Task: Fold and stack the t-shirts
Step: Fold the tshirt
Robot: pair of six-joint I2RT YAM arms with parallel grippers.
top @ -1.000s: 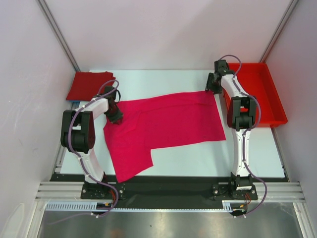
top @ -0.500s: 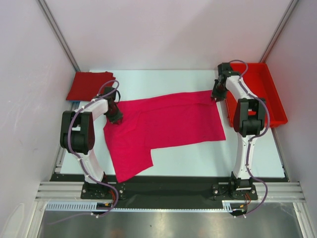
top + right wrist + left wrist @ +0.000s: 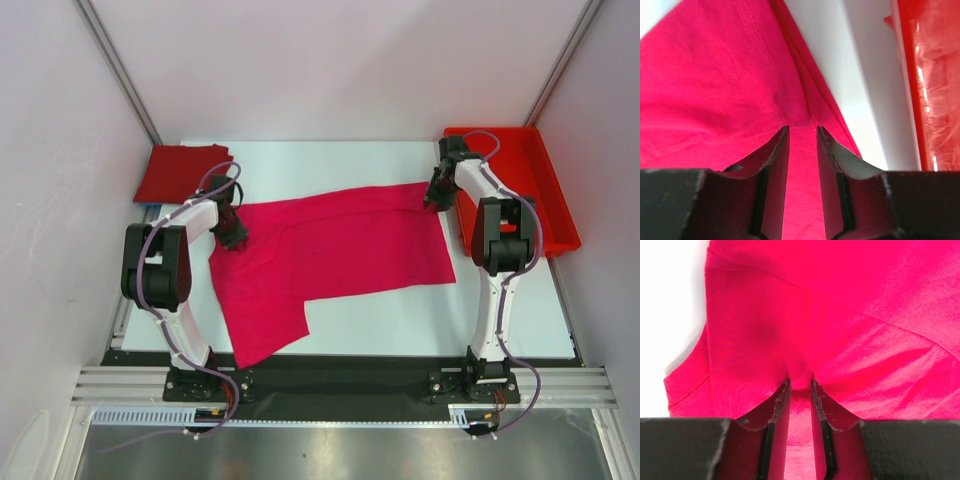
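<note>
No grip on pink t-shirt (image 3: 340, 250) yet: right fingers (image 3: 774, 162) closing at its corner, left fingers (image 3: 779, 412) still part open; not fold-ready.

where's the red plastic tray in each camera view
Top external: red tray at the far right, in the upper half.
Left wrist: not in it.
Right wrist: the tray runs down the right edge.
Shared landmark: the pink t-shirt, its far right corner beside the tray.

Open table (image 3: 400, 318) along the near edge; red tray (image 3: 546, 205) just beside the right fingers (image 3: 774, 170), crimson t-shirt (image 3: 180, 172) far left.
</note>
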